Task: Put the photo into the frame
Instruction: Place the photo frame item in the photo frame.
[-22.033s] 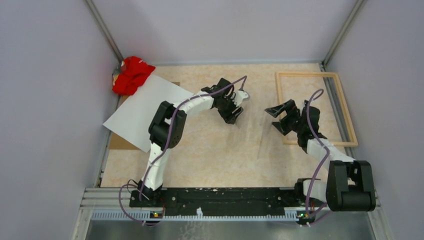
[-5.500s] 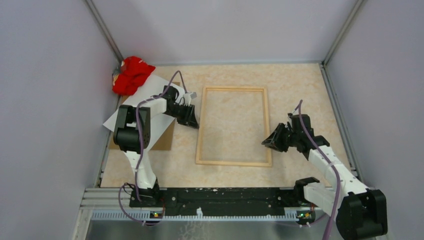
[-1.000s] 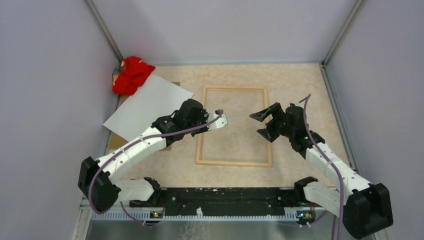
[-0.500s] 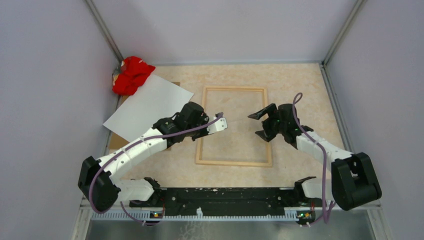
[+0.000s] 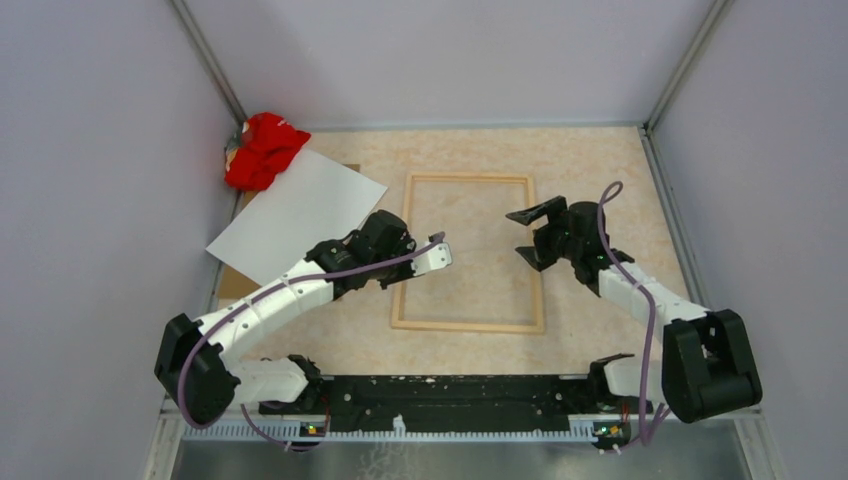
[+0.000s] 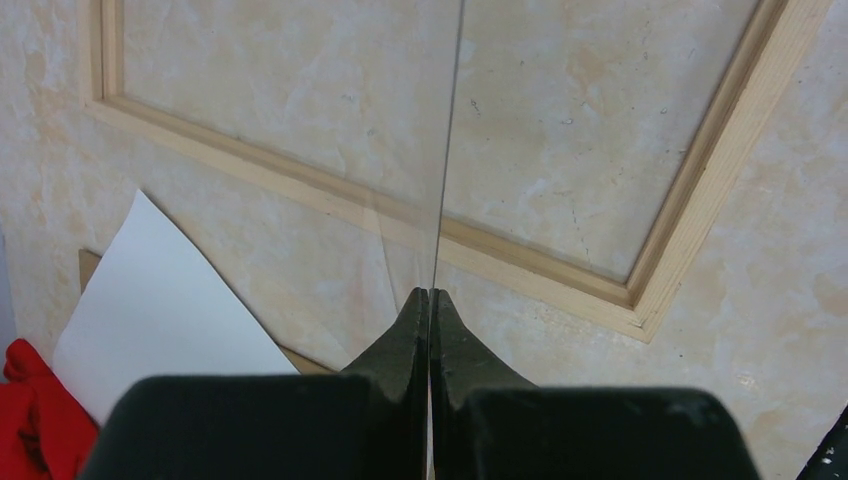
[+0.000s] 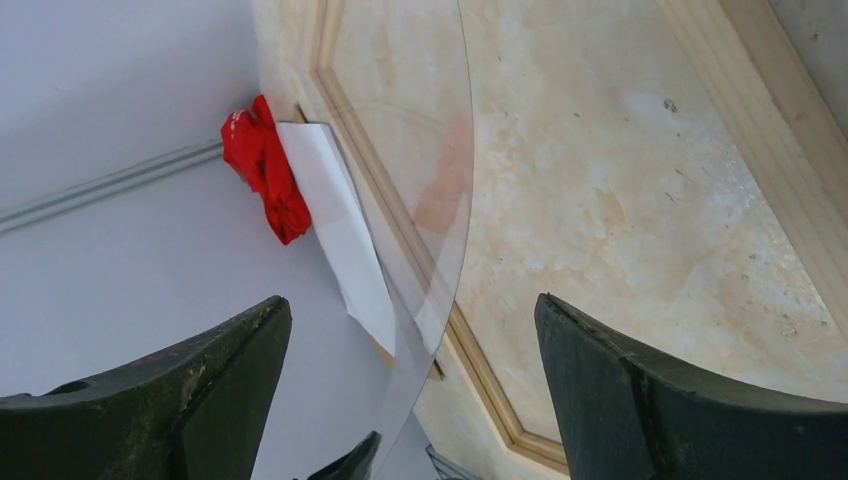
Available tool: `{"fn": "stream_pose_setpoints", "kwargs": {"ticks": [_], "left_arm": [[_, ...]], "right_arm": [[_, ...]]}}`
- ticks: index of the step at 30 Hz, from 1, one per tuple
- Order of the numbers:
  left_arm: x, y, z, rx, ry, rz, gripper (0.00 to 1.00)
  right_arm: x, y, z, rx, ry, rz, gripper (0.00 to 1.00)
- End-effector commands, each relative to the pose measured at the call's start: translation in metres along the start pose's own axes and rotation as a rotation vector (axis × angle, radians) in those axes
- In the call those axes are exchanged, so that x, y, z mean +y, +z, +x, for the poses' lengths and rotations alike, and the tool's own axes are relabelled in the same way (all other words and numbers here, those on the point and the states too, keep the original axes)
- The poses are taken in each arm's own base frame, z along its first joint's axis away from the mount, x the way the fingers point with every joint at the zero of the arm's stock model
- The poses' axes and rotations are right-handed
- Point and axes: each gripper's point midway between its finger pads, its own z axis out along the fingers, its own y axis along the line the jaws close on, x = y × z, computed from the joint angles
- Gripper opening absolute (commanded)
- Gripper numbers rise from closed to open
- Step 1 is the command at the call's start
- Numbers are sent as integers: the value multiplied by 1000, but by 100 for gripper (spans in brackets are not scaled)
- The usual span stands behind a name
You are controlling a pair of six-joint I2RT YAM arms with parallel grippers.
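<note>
The left hand (image 6: 430,300) is pinched shut on the rim of a thin clear sheet (image 6: 443,150). The sheet stands on its side above the frame (image 5: 470,324). The right hand (image 5: 522,236) is wide open and holds nothing. It waits at the far side of the sheet, and the sheet's rim seems to run between its fingers.

The frame lies flat in the middle of the counter (image 5: 600,170). The photo (image 5: 295,220) lies to the left of it, white side up, on a brown board (image 5: 235,285). One corner is by a red cloth (image 5: 262,150), and another is near the frame.

The photo looks very thin and light. I think it will bend and flop, and it may slide when pushed. It lies flat, so the middle gives nothing to hold. The best place to hold it is likely the left corner that sticks out past the board.

The left wall is close behind the photo, so there is little room on that side. There is more room toward the frame, but the clear sheet and the left arm are in the way there now.
</note>
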Motion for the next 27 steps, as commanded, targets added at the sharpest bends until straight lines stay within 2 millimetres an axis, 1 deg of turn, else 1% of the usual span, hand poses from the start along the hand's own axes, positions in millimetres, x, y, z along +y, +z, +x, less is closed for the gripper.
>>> {"fn": "stream_pose_setpoints", "kwargs": {"ticks": [1, 6, 9, 12, 15, 18, 19, 21, 22, 23, 24, 25, 26, 27], "left_arm": [[0, -6, -10, -44, -1, -6, 0], [0, -6, -10, -45, -5, -3, 0], [-1, -6, -11, -49, -5, 2, 0], [-4, -5, -11, -52, -7, 17, 0], [-10, -4, -11, -55, -9, 48, 0], [-16, -1, -10, -50, -11, 79, 3], [-19, 0, -9, -46, -10, 93, 4], [-25, 1, -7, -39, -9, 125, 6], [-29, 1, -7, -41, -11, 145, 8], [-33, 0, -8, -49, -14, 169, 16], [-37, 0, -9, -55, -17, 192, 28], [-41, -1, -11, -62, -26, 213, 51], [-44, -3, -13, -71, -32, 231, 66], [-47, -4, -16, -83, -33, 252, 73]], "right_arm": [[22, 0, -6, -8, -6, -77, 91], [21, 15, 7, 31, -37, -41, 90], [13, 27, 14, 53, -37, -15, 89], [12, 42, 20, 75, -26, -9, 87], [22, 57, 27, 86, -34, -28, 84], [31, 71, 33, 108, -44, -38, 76], [33, 74, 33, 113, -44, -43, 72], [34, 80, 32, 113, -44, -51, 59], [33, 81, 31, 112, -47, -54, 55], [33, 83, 30, 110, -55, -63, 51], [32, 84, 28, 107, -62, -71, 47], [29, 85, 25, 103, -64, -73, 40], [26, 85, 21, 100, -63, -81, 31], [21, 86, 16, 99, -55, -85, 22]]}}
